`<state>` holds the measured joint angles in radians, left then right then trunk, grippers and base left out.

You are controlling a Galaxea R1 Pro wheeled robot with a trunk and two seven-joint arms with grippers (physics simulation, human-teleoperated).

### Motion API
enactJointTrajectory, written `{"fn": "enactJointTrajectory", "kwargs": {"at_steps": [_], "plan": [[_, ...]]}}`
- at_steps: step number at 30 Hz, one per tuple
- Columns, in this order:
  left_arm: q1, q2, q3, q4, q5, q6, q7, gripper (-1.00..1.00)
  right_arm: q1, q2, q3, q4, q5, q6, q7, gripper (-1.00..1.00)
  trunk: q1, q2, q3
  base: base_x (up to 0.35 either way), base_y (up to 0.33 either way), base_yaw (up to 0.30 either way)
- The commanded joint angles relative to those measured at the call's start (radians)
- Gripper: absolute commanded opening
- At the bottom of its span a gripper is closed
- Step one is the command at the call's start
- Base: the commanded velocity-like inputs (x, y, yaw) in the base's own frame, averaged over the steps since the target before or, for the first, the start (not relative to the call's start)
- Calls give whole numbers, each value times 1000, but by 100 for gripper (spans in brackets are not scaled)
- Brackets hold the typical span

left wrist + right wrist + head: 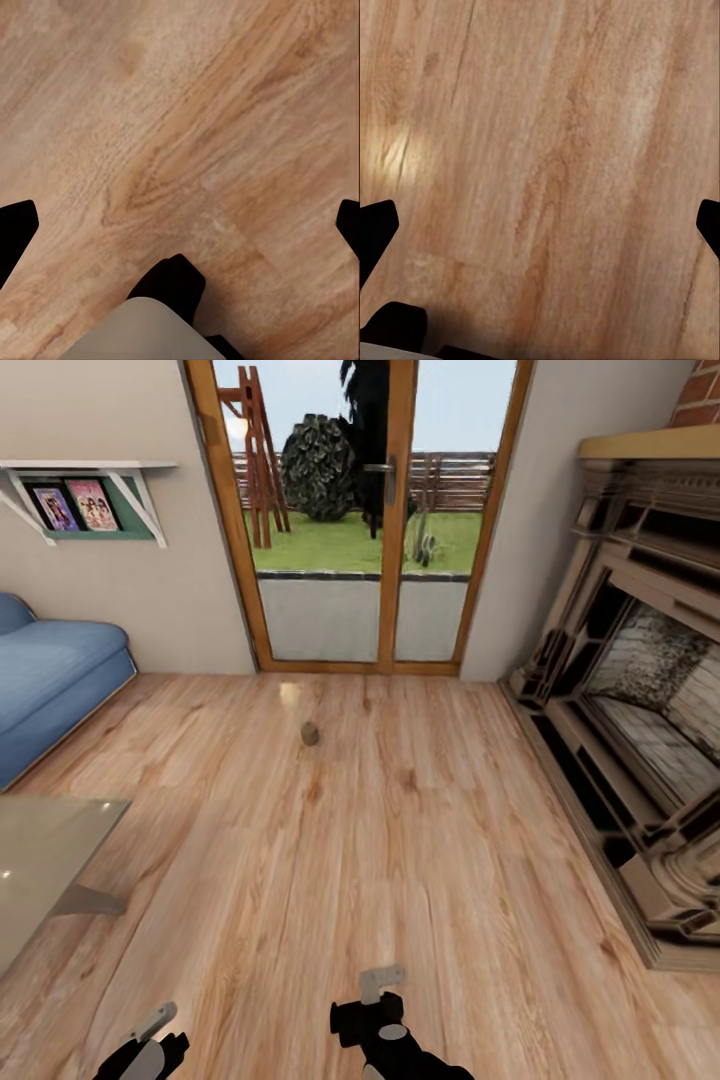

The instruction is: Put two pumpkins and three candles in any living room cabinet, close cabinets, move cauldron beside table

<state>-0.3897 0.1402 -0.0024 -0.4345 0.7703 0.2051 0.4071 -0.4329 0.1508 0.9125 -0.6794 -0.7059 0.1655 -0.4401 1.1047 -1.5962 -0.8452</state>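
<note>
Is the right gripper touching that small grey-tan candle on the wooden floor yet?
Apart. The head view shows the right gripper low in frame and the candle far ahead near the glass door, bare wooden floor between.

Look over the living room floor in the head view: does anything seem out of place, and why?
Yes. One small grey-tan candle sits alone on the bare wooden floor, in front of the glass doors, well apart from the coffee table and sofa. Nothing looks spilled or damaged.

At the lower edge of the head view, the left arm (145,1050) and right arm (385,1030) are glossy black with pale grey, angular bracket-like pieces. In the wrist views, black fingertips (15,232) sit at both side edges, and a rounded grey-and-black part (150,322) fills the bottom.
</note>
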Motion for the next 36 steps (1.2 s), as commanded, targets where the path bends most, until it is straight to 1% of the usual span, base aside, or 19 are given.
{"fn": "enactJointTrajectory", "kwargs": {"at_steps": [1, 9, 23, 25, 28, 31, 36], "plan": [[0, 0, 0, -3, 5, 5, 6, 100, -1, -1, 5, -2, -4, 4, -8, 100, 1, 0, -1, 333, -48, 28], [0, -1, -1, -3, 7, 5, 6, 100, -1, -3, 3, -2, -4, 4, -8, 100, 1, 0, 2, 321, -90, -110], [0, 0, -2, -3, 7, 5, 5, 100, -1, -2, 6, -2, -3, 2, -8, 100, 1, 0, 2, 330, -4, -6], [0, 0, -2, -3, 7, 5, 5, 100, -1, -2, 10, -2, -3, 2, -7, 100, 1, 0, 2, 331, 0, 0], [0, 0, -1, -3, 7, 5, 6, 100, -1, -2, 31, -2, -3, 1, -8, 100, 1, 0, 2, 331, 0, 0], [0, 0, -1, -3, 7, 5, 6, 100, -1, -2, 42, -2, -3, 0, -8, 100, 1, 0, 2, 331, 0, 0], [0, -1, -2, -3, 7, 5, 5, 100, -1, -2, 47, -2, -3, 0, -8, 100, 1, 0, 2, 331, 0, 0]]}}
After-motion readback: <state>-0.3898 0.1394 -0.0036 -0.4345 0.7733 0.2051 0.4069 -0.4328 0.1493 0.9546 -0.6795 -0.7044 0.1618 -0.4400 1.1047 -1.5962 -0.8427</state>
